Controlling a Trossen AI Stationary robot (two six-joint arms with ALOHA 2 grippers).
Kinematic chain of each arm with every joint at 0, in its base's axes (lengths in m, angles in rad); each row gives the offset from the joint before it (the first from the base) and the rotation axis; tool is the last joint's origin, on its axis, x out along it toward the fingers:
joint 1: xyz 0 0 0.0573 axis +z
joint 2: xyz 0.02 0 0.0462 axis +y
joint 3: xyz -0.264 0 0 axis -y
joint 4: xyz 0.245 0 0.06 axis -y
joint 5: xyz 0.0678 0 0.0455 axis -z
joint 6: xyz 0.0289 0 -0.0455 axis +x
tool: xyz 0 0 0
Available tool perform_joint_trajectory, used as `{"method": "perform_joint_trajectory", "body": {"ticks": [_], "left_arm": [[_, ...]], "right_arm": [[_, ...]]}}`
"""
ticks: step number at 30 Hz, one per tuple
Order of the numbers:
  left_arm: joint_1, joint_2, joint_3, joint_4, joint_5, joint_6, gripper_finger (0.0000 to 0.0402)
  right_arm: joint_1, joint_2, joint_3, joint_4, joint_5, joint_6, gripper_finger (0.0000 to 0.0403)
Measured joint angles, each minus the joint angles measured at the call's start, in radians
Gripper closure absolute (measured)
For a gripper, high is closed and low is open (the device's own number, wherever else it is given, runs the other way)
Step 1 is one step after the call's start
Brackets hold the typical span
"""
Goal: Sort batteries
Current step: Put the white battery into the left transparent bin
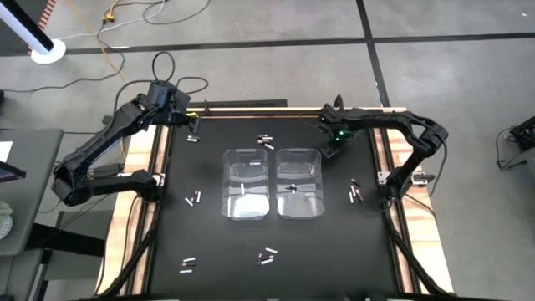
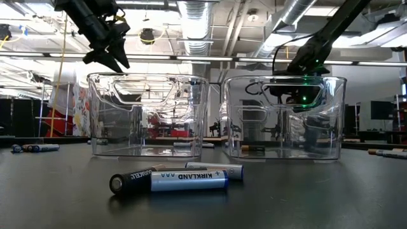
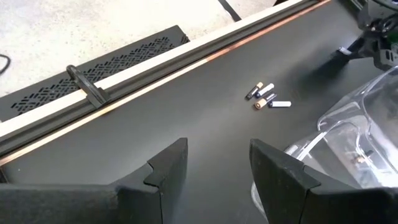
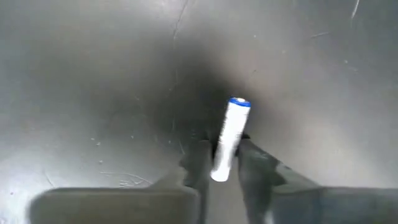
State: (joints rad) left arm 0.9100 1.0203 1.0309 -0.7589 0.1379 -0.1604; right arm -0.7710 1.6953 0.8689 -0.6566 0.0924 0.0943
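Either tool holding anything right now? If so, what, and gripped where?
The right tool is still closing on a white battery, near its lower end; the blue-banded end sticks out past the fingertips. The left tool is open and holds nothing.

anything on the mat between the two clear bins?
Nothing. In the high view the narrow strip between the left bin and right bin is bare black mat.

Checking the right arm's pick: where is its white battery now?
The white battery sits between the right gripper's fingertips, on the black table by its far edge, just beyond the right clear bin.
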Motion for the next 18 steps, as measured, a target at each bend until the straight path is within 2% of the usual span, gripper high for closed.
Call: {"method": "perform_joint_trajectory", "body": {"ticks": [4,6,12,18], "left_arm": [[0.000,0.000,0.000,-0.001,0.000,-0.002,0.0233],[0.000,0.000,0.000,-0.002,0.000,-0.005,0.0233],[-0.001,0.000,0.000,-0.001,0.000,-0.005,0.0233],[-0.001,0.000,0.000,-0.001,0.000,-0.005,0.0233]], "right_arm": [[-0.003,-0.041,-0.005,0.019,0.002,0.002,0.0380],[-0.003,-0.061,-0.006,0.019,0.002,0.002,0.0393],[-0.006,-0.106,-0.007,0.025,0.019,0.003,0.0393],[-0.004,-0.177,-0.006,-0.053,0.017,0.010,0.0392]]}}
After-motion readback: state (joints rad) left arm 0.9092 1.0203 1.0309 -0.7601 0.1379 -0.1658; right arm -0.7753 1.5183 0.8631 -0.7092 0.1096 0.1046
